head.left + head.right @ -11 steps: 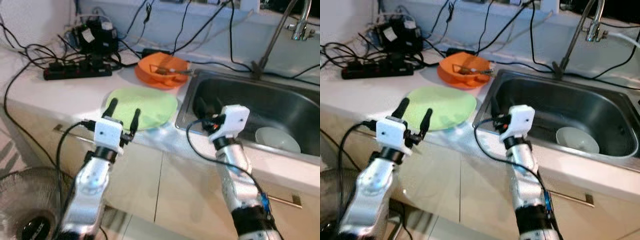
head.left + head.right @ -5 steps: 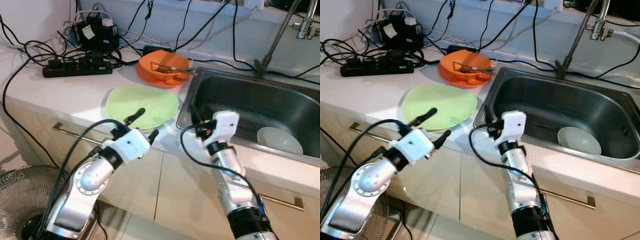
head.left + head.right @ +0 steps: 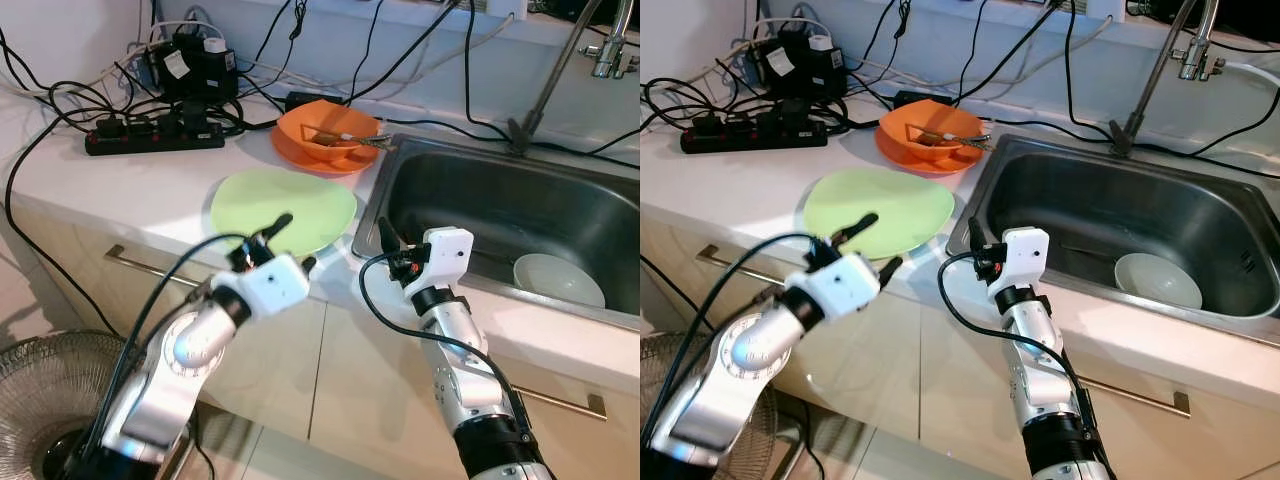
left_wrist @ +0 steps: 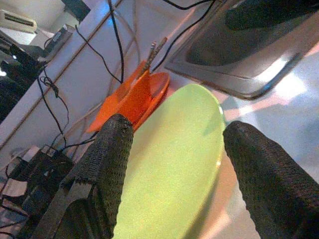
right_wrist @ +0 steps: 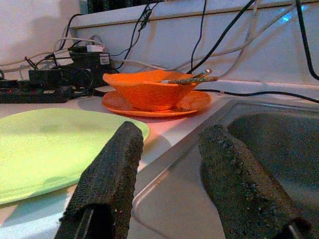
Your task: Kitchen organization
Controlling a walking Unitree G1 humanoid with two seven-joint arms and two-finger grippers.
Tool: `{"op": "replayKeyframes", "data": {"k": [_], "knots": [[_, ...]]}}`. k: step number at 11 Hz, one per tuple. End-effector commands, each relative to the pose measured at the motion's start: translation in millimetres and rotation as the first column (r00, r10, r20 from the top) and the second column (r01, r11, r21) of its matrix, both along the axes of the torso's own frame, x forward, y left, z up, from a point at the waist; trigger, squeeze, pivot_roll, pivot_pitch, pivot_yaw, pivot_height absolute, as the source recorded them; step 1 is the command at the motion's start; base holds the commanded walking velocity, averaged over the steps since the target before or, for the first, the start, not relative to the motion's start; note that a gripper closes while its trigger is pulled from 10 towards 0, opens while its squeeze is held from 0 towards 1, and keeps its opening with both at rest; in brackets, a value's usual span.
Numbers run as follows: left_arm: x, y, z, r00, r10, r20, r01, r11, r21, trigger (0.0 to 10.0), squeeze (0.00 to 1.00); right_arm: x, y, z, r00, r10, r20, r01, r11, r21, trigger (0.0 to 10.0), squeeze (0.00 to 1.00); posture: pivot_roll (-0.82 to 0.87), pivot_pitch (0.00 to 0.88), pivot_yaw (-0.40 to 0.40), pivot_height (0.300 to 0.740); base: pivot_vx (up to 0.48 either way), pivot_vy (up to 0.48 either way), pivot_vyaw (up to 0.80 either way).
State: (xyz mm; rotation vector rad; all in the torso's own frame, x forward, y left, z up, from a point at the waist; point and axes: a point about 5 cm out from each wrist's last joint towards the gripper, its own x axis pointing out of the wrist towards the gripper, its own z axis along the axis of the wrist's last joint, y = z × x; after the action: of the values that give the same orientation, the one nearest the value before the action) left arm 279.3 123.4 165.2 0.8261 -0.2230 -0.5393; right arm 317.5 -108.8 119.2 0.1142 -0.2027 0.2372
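Green plate [image 3: 284, 199] lies flat on the worktop [image 3: 120, 185], just left of the sink [image 3: 520, 215]. Orange bowl [image 3: 327, 129] with utensils sits on an orange plate behind it. Left gripper [image 3: 290, 240] hovers at the green plate's near edge, jaws apart, empty. Right gripper [image 3: 385, 237] sits at the sink's front-left corner, jaws apart, empty. White bowl [image 3: 556, 278] lies in the sink.

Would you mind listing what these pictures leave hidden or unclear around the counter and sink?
- Orange bowl: its contents, apart from utensil handles, sit behind its rim in both eye views.
- Faucet: top cut off by the frame edge.
- Sink: right end cut off in the left eye view.
- Power strip: switch states too small.
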Motion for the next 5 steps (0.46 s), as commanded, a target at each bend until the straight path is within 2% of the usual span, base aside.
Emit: {"op": "replayKeyframes", "data": {"k": [1, 3, 5], "knots": [[6.4, 0.8, 2.2, 1.000, -0.003, -0.001, 0.003, 0.999, 0.049, 10.0, 0.00, 3.0, -0.9, 3.0, 1.000, -0.008, 0.005, 0.008, 1.000, 0.008, 10.0, 0.00, 0.25, 0.019, -0.052, 0.740, 0.000, 0.000, 0.00], [14.1, 2.9, 2.8, 1.000, -0.009, -0.013, 0.010, 0.996, 0.088, 10.0, 0.00, 3.4, -0.5, 3.1, 1.000, -0.009, 0.006, 0.009, 1.000, 0.007, 10.0, 0.00, 0.25, 0.021, -0.048, 0.740, 0.000, 0.000, 0.00], [14.3, 1.2, -1.4, 0.998, -0.034, -0.048, 0.039, 0.994, 0.104, 10.0, 0.00, 3.0, -1.3, 3.0, 1.000, -0.015, 0.006, 0.015, 1.000, 0.007, 10.0, 0.00, 0.24, 0.015, -0.041, 0.740, 0.000, 0.000, 0.00]]}}
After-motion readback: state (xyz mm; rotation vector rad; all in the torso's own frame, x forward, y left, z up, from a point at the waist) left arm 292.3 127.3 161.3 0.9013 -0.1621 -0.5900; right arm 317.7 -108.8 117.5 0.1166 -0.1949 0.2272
